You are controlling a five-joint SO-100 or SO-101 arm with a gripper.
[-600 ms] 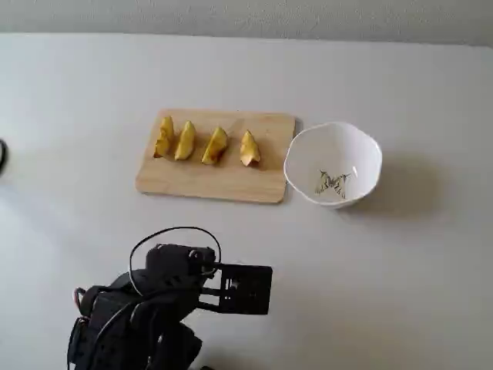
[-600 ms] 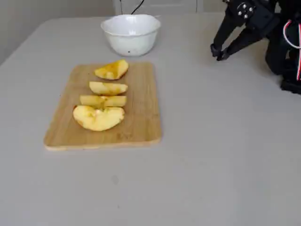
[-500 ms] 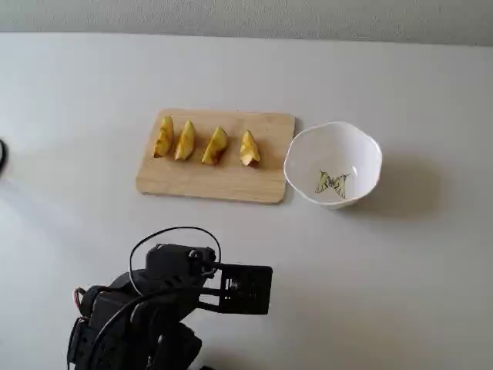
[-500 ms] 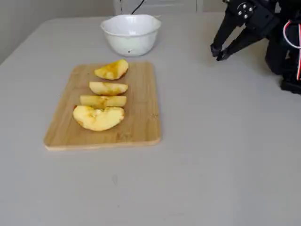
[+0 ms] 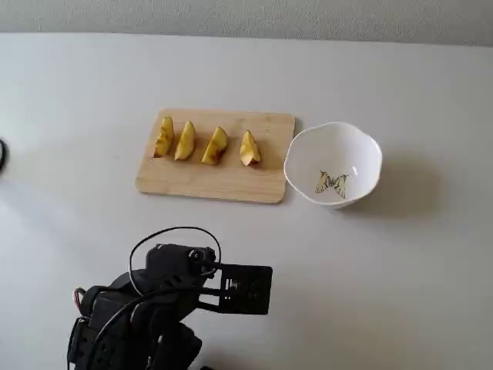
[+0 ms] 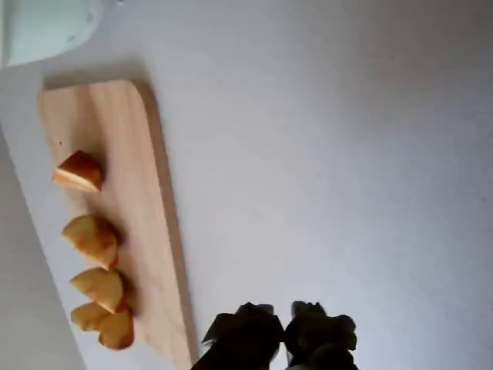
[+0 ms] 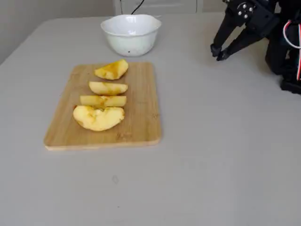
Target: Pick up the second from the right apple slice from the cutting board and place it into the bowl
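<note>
Four apple wedges lie in a row on the cutting board (image 5: 216, 173), which rests flat on the pale grey worktop (image 5: 416, 262). In a fixed view from above, the apple slice (image 5: 215, 146) is the second wedge from the right, a longish curved yellow piece with a reddish-brown edge, lying between a shorter wedge (image 5: 249, 149) nearer the bowl and two slimmer wedges (image 5: 185, 140) farther left. In a fixed view from the side, the same apple slice (image 7: 107, 88) is second from the bowl end of the cutting board (image 7: 136, 127).

The bowl (image 5: 333, 163), white with a wavy rim and a butterfly drawing inside, stands just beside the board's right short edge in the view from above; nothing lies in it.

The gripper (image 7: 219, 52) hangs above the bare worktop, well apart from the board and bowl. Its two black fingertips nearly meet, with nothing between them. In the wrist view the gripper (image 6: 279, 324) shows at the bottom edge, the cutting board (image 6: 139, 193) off to the left.
</note>
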